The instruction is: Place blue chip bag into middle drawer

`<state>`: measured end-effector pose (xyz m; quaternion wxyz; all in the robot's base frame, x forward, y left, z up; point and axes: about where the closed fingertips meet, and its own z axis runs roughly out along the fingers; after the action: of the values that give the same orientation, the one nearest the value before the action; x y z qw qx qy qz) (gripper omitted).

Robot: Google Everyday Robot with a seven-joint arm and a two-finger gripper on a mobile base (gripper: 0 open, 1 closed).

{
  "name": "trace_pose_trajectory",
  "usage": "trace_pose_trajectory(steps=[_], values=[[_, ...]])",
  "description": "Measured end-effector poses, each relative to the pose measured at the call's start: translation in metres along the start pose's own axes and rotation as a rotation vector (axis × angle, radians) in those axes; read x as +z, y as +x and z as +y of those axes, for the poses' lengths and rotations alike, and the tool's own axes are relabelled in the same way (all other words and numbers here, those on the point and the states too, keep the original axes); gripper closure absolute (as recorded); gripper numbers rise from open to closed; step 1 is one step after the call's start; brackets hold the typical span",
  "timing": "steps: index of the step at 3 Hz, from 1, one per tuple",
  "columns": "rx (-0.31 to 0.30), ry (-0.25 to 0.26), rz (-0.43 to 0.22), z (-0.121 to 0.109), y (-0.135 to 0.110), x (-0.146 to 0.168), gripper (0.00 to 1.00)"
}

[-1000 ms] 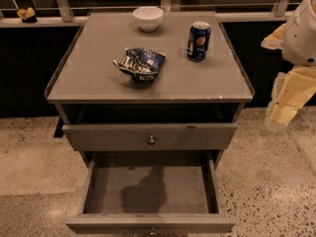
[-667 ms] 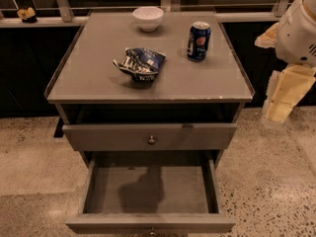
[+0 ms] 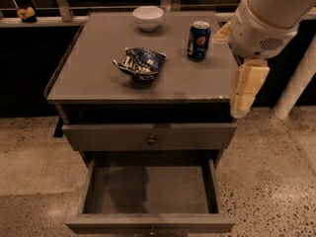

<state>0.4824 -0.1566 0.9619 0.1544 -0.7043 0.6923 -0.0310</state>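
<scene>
The blue chip bag (image 3: 139,63) lies crumpled on the grey cabinet top (image 3: 89,78), left of centre. The middle drawer (image 3: 148,191) is pulled open below, and its inside is bare. My gripper (image 3: 245,90) hangs down off the cabinet's right front corner, beside the top's edge. It is well to the right of the bag, above and to the right of the open drawer, and holds nothing that I can see.
A blue soda can (image 3: 198,41) stands upright at the right of the top, close to my arm (image 3: 266,23). A white bowl (image 3: 148,18) sits at the back. The upper drawer front (image 3: 148,136) is closed. A white post (image 3: 296,83) stands at the right.
My arm and gripper have moved left, from the right edge of the view toward the cabinet's right front corner. The bag, can, bowl and drawers have not moved.
</scene>
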Motion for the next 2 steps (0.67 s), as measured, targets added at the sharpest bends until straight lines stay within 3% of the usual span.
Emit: trace_pose_trajectory(steps=[1, 2], values=[[-0.125, -0.003, 0.009, -0.0609, -0.0619, 0.0224, 0.0], [-0.125, -0.003, 0.009, -0.0612, -0.062, 0.0226, 0.0]])
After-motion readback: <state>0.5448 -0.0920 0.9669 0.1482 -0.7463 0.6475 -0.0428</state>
